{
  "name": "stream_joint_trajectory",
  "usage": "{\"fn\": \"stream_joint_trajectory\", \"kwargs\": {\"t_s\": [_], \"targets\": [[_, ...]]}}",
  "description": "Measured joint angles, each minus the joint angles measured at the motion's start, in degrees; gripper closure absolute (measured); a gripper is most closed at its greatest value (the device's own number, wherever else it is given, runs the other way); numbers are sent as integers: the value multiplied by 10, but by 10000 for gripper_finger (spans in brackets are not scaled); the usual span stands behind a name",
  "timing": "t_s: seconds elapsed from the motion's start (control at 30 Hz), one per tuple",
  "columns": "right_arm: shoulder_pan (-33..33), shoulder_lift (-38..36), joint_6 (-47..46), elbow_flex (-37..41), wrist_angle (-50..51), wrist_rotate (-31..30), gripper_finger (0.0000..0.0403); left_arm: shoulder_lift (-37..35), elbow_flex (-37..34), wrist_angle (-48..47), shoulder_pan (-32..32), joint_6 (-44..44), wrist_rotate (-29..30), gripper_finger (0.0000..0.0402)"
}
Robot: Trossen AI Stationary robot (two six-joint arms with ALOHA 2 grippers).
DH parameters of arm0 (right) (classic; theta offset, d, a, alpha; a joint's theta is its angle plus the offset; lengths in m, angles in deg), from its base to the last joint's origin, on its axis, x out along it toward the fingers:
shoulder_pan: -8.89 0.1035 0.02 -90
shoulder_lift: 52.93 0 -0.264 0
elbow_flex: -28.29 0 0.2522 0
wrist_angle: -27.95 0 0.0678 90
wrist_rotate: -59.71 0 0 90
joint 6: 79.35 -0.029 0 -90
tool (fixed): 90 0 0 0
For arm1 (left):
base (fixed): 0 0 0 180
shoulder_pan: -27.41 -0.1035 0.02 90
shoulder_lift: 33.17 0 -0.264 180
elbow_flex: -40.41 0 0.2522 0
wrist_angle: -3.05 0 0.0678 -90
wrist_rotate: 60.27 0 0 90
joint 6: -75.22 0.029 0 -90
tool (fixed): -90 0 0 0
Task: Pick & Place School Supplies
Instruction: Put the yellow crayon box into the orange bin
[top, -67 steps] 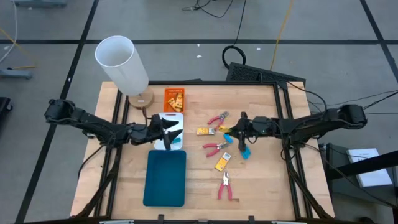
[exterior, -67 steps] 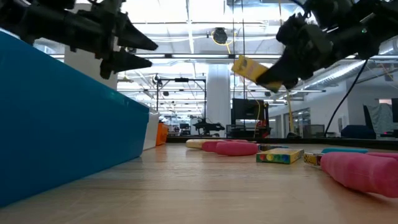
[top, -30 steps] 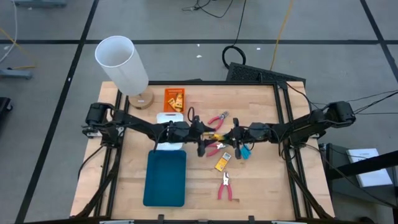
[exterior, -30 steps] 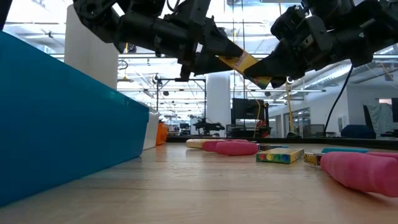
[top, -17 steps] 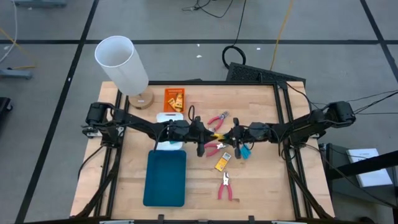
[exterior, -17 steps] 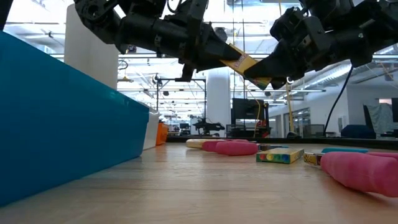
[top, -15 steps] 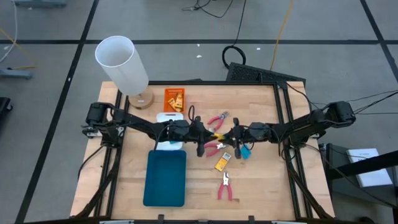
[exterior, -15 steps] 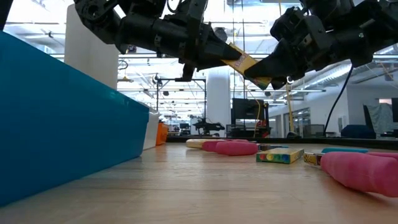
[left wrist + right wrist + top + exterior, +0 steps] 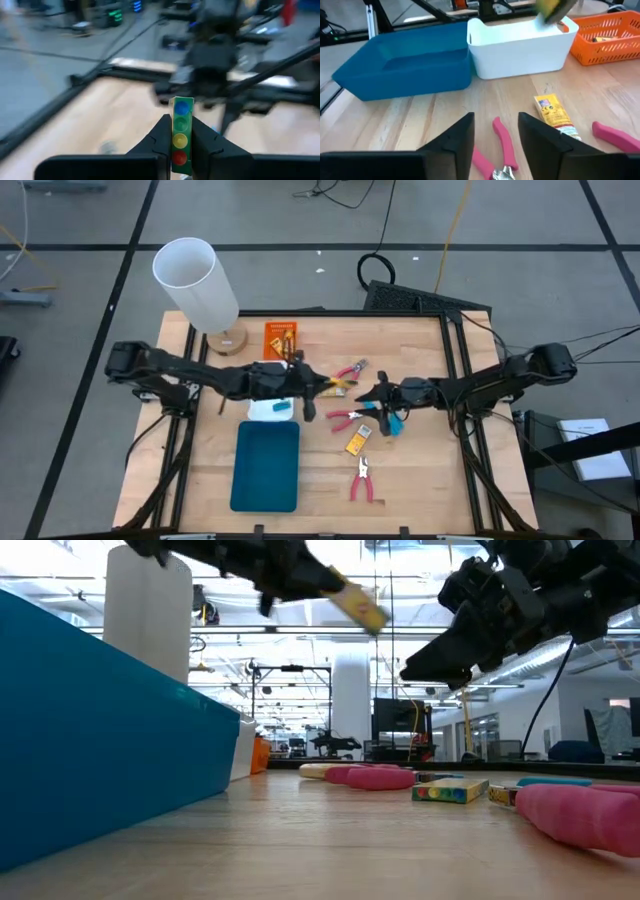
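My left gripper [image 9: 322,385] hangs above the table's middle, shut on a yellow packet [image 9: 181,134] with coloured dots along its narrow side; the low view shows the packet [image 9: 358,600] high above the table. A little to the right, my right gripper [image 9: 368,392] stands open with nothing between its fingers [image 9: 496,120]. Below it on the wood lie red-handled pliers [image 9: 502,145] and another yellow packet [image 9: 551,113]. More pliers [image 9: 350,370], a packet [image 9: 358,441] and a light-blue piece [image 9: 395,423] lie flat on the table. My left gripper pinches the yellow packet by its near end [image 9: 181,156] between the two fingers, one on each broad face. The fingers come level from the table's left, along the packet. The packet sticks out past the fingertips toward the right arm, its free end tipped slightly down, lifted clear of the table.
An orange tray [image 9: 281,340], a white tray [image 9: 270,409] and a teal tray [image 9: 266,466] stand in a row left of centre. A tall white cylinder [image 9: 195,280] stands at the far left corner. Pliers [image 9: 362,480] lie toward the near edge.
Both grippers met at the yellow packet in mid-air, the right one holding it. My left gripper shut on its end, then my right gripper opened and let go. My left gripper has drawn back toward the table's left and upward with the packet.
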Motion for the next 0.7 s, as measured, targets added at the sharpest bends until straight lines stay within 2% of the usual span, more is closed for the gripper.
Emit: {"fn": "stream_joint_trajectory", "kwargs": {"t_s": [0.13, 0.27, 0.47, 0.7], "targets": [[0, -46, -13, 0, 43, 1, 238, -56, 0, -91, 9, 19, 76, 370], [4, -103, -13, 0, 90, 15, 239, -92, -6, -152, 14, 25, 119, 369], [20, -178, -11, 0, 151, 30, 249, -129, -75, -136, 12, 1, 153, 370], [31, -201, -5, 0, 161, 29, 250, -178, -192, -44, -14, -52, 172, 370]]}}
